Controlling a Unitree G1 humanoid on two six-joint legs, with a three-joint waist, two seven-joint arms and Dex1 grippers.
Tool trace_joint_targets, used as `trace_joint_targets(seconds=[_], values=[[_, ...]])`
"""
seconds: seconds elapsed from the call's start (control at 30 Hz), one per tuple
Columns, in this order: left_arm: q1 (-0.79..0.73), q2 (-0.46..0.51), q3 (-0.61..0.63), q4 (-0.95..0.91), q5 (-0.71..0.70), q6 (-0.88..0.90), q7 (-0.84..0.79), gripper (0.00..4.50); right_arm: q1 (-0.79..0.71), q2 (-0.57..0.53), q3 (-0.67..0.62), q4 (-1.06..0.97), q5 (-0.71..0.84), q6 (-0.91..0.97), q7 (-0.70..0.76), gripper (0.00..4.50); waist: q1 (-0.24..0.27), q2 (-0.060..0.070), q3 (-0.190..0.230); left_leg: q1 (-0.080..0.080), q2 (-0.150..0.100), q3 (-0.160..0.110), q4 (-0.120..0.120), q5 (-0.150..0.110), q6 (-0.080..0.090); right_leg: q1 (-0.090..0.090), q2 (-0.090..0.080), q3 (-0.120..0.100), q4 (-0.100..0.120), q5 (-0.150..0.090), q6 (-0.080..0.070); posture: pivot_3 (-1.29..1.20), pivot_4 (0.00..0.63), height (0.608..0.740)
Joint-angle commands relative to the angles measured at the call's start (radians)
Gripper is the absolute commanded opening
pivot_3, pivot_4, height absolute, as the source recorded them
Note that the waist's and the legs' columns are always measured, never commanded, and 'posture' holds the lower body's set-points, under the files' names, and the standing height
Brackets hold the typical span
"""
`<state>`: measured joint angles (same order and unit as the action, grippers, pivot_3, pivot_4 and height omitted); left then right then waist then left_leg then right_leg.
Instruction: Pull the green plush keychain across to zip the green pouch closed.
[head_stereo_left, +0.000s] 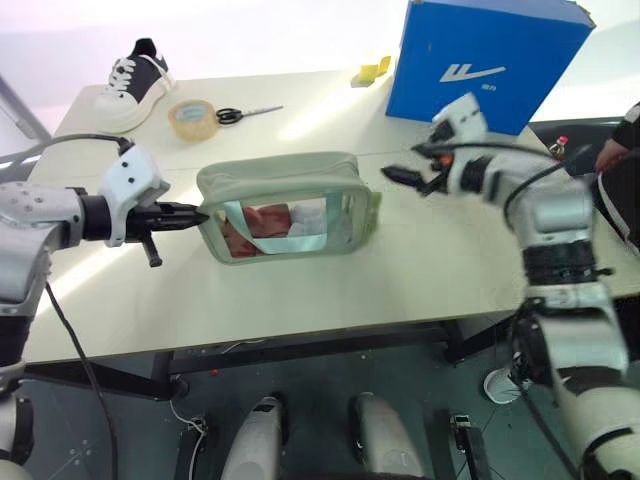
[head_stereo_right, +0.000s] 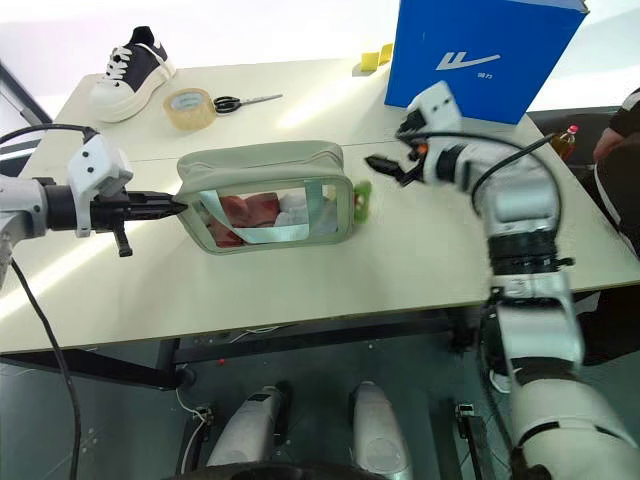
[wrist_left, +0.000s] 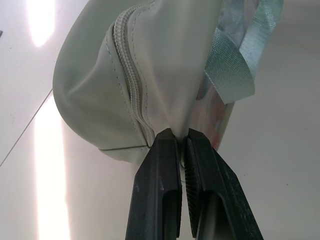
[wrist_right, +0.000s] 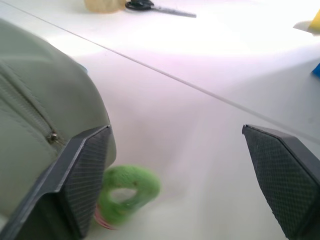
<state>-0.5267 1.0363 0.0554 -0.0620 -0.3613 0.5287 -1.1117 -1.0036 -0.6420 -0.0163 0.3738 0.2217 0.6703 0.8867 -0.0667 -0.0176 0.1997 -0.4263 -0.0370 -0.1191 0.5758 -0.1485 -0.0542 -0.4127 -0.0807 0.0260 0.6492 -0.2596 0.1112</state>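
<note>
Our left pincer (head_stereo_left: 197, 213) pinches the soft green pouch (head_stereo_left: 285, 205); the right pincer (wrist_right: 175, 170) gapes. Mid-frame, the light green plush keychain (head_stereo_right: 361, 197) looks squashy, best gripped around its middle.

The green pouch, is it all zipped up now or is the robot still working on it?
It looks zipped: the green pouch has its zipper run across the top, and the green plush keychain hangs at the far end, let go. The right end effector is open, just above and beside it. The left end effector pinches the pouch's other end. What looks left is only to release that end.
</note>
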Motion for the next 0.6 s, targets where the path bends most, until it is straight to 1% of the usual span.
trace_joint_targets(seconds=[0.03,0.1,0.17,0.2,0.37,0.43,0.53,0.6], values=[[-0.016,0.002,0.045,-0.003,-0.001,-0.033,0.005,0.00,-0.060,-0.086,-0.024,-0.005,0.057,-0.041,0.171,4.43,0.000,0.000,0.000,0.000,0.000,0.000,0.000,0.000,0.000,0.000,0.000,0.000,0.000,0.000,0.000,0.00,0.150,0.740],[-0.045,-0.005,0.071,0.016,-0.044,-0.004,-0.004,0.75,-0.038,-0.140,-0.025,-0.071,0.128,-0.015,0.314,4.50,0.000,0.000,0.000,0.000,0.000,0.000,0.000,0.000,0.000,0.000,0.000,0.000,0.000,0.000,0.000,0.00,0.150,0.740],[-0.071,-0.004,0.102,0.032,-0.089,0.035,-0.013,1.53,-0.010,-0.169,-0.017,-0.126,0.165,0.000,0.380,4.50,-0.001,0.000,0.000,0.000,0.000,0.000,0.000,0.000,0.000,0.000,0.000,0.000,0.000,0.000,0.000,0.00,0.150,0.740],[-0.090,0.000,0.121,0.045,-0.109,0.061,-0.010,2.12,0.005,-0.173,-0.020,-0.156,0.188,0.020,0.392,4.50,-0.002,0.000,0.000,0.000,0.000,0.000,0.000,0.000,0.000,0.000,0.000,0.000,0.000,0.000,0.000,0.00,0.150,0.740],[-0.101,0.072,0.230,0.092,-0.186,0.163,-0.041,4.48,0.067,-0.181,-0.043,-0.275,0.247,0.071,0.384,4.50,-0.004,0.000,0.000,0.000,0.000,0.000,0.000,0.000,0.000,0.000,0.000,0.000,0.000,0.000,0.000,0.00,0.150,0.740],[-0.113,0.095,0.273,0.127,-0.202,0.185,-0.033,4.48,0.087,-0.188,-0.050,-0.310,0.260,0.081,0.374,4.50,-0.002,0.000,0.000,0.000,0.000,0.000,0.000,0.000,0.000,0.000,0.000,0.000,0.000,0.000,0.000,0.00,0.150,0.740],[-0.133,0.092,0.328,0.162,-0.227,0.199,0.000,4.48,0.107,-0.191,-0.066,-0.348,0.282,0.102,0.350,4.50,0.003,0.000,0.000,0.000,0.000,0.000,0.000,0.000,0.000,0.000,0.000,0.000,0.000,0.000,0.000,0.00,0.150,0.740],[-0.105,0.088,0.347,0.162,-0.229,0.198,0.007,4.48,0.117,-0.184,-0.079,-0.365,0.292,0.112,0.321,4.50,0.006,0.000,0.000,0.000,0.000,0.000,0.001,0.000,0.000,0.000,-0.001,0.000,-0.001,0.000,0.000,0.00,0.150,0.740]])
